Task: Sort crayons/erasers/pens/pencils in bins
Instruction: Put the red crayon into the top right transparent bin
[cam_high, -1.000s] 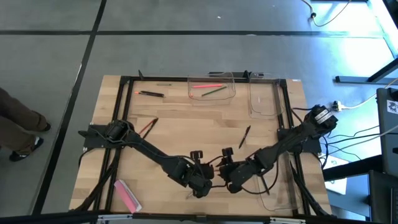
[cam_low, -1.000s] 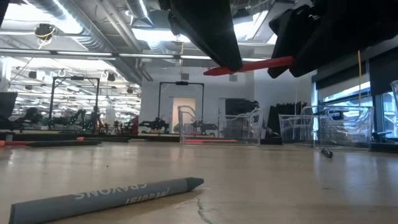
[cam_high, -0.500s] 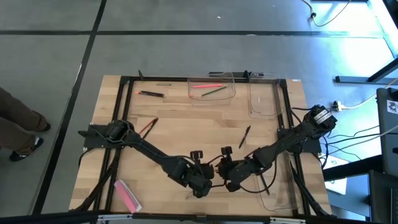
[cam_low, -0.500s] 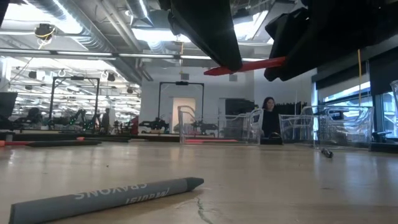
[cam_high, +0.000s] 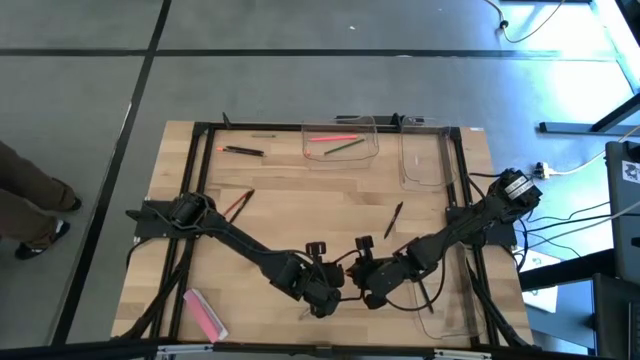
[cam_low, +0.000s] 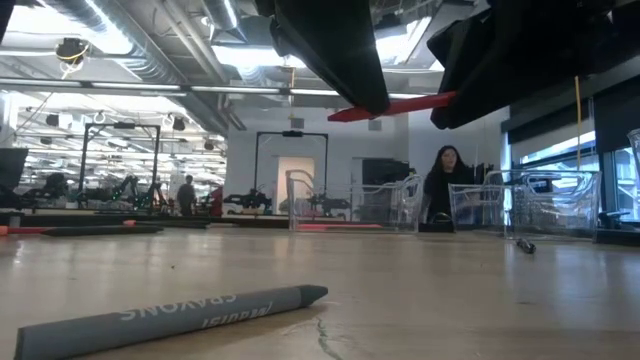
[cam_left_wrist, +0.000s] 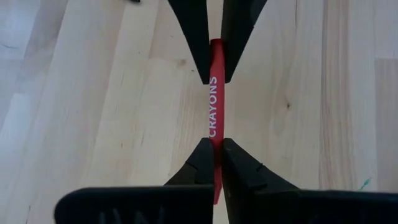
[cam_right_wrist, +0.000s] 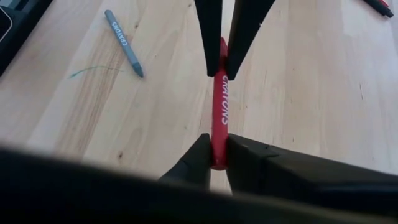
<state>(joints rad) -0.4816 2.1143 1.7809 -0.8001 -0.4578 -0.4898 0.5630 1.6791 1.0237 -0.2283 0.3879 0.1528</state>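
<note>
On the left we see our left arm reaching from its base toward the near middle of the light wooden surface (cam_high: 300, 215), its left end effector (cam_high: 330, 290) clamped on one end of a thin red wax crayon (cam_left_wrist: 216, 112). The crayon hangs level above the surface, bridging to the right end effector (cam_high: 362, 290), whose fingers (cam_right_wrist: 208, 155) pinch the other end; that arm slants in from the right. A flat pink rectangular eraser (cam_high: 205, 314) lies at the near left corner, well apart. Three clear plastic rectangular bins sit far (cam_high: 340, 143), far right (cam_high: 425, 160) and near right (cam_high: 455, 315).
</note>
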